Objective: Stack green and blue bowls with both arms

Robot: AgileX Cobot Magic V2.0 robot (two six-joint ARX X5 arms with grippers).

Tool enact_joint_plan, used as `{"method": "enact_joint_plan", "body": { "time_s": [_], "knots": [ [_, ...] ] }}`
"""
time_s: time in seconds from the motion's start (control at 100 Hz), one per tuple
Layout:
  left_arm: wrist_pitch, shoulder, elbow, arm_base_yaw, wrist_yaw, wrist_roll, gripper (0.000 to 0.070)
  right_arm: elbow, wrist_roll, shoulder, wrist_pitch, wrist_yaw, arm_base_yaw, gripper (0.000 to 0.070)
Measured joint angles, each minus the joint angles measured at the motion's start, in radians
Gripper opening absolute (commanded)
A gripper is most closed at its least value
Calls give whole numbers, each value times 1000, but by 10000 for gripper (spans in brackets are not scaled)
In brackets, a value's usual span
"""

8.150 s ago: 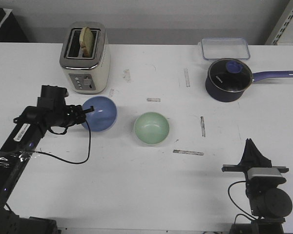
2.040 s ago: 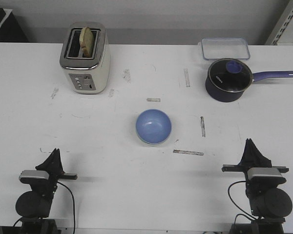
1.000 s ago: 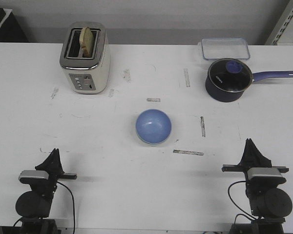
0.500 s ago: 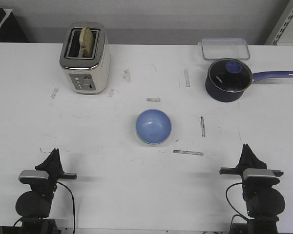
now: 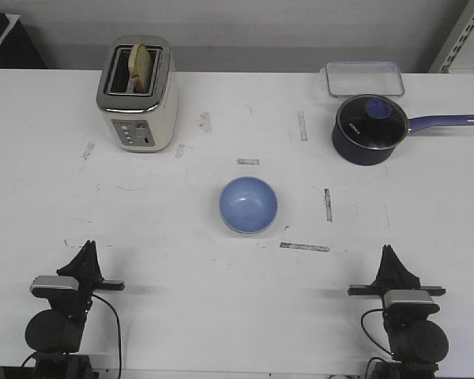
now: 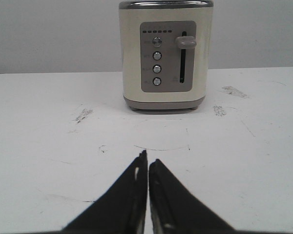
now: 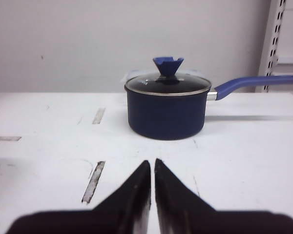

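Observation:
The light blue bowl (image 5: 249, 204) sits at the table's middle, nested inside the green bowl, of which only a thin pale rim (image 5: 235, 229) shows at its near left edge. My left gripper (image 5: 88, 249) is shut and empty at the near left edge of the table; it also shows in the left wrist view (image 6: 148, 161). My right gripper (image 5: 389, 252) is shut and empty at the near right edge, and shows in the right wrist view (image 7: 152, 163). Both grippers are well apart from the bowls.
A cream toaster (image 5: 137, 94) with bread stands at the back left, also in the left wrist view (image 6: 163, 53). A navy saucepan (image 5: 370, 130) with glass lid and a clear container (image 5: 364, 79) are at the back right. Tape strips (image 5: 304, 247) mark the table.
The blue bowl went from beside the green one into it, and my left arm came back to the near edge. In the last second my right arm shifted slightly left.

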Motion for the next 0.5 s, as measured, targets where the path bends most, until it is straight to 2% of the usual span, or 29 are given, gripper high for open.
{"method": "enact_joint_plan", "body": {
  "time_s": [0.5],
  "knots": [
    [0, 0, 0, 0, 0, 0, 2, -11, 0, 1, 0, 1, 10, 5]
  ]
}}
